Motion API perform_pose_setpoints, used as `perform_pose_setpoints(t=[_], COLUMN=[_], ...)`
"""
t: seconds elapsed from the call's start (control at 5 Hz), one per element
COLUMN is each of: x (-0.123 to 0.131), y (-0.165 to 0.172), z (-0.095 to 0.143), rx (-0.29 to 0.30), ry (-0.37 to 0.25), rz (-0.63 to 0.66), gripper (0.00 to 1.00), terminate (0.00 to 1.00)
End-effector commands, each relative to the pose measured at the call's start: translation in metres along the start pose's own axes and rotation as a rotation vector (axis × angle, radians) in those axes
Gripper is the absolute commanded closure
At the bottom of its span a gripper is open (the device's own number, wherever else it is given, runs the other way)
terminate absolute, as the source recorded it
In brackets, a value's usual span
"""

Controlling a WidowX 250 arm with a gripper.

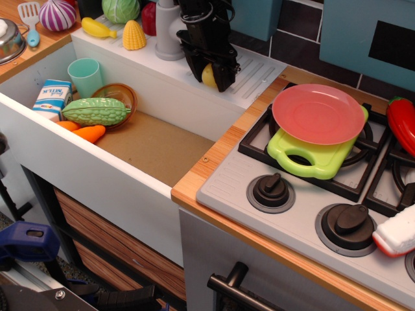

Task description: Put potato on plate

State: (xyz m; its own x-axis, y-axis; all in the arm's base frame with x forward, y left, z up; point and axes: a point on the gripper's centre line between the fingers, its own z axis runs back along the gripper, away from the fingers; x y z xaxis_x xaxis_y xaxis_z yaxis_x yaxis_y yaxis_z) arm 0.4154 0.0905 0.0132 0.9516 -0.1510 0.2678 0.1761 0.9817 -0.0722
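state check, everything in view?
gripper: closed around potato
potato: gripped, over the ridged drainboard
plate: empty, resting on green cutting board
green cutting board: on stove burner
teal cup: upright in sink
milk carton: lying in sink

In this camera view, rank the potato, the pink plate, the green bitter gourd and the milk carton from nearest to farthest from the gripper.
1. Potato: between the fingers of the gripper, on the drainboard.
2. Pink plate: on the stove.
3. Green bitter gourd: down in the sink.
4. Milk carton: far end of the sink.
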Motion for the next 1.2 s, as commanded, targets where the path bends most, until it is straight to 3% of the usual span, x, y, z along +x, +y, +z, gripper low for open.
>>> perform_pose_setpoints(t=[0.0, 0.2, 0.4, 0.8, 1.0], x=[0.026, 0.032, 0.035, 0.027, 0.022], y=[-0.026, -0.066, -0.103, -0.149, -0.155], z=[0.043, 0.085, 0.109, 0.111, 0.102], rx=[0.084, 0.118, 0.142, 0.104, 0.023], ry=[-0.063, -0.024, -0.007, 0.072, 0.101], rz=[-0.022, 0.019, 0.030, 0.005, -0.009], gripper=[1.00, 1.00, 1.00, 1.00, 1.00], terminate=[0.00, 0.00, 0.00, 0.00, 0.00])
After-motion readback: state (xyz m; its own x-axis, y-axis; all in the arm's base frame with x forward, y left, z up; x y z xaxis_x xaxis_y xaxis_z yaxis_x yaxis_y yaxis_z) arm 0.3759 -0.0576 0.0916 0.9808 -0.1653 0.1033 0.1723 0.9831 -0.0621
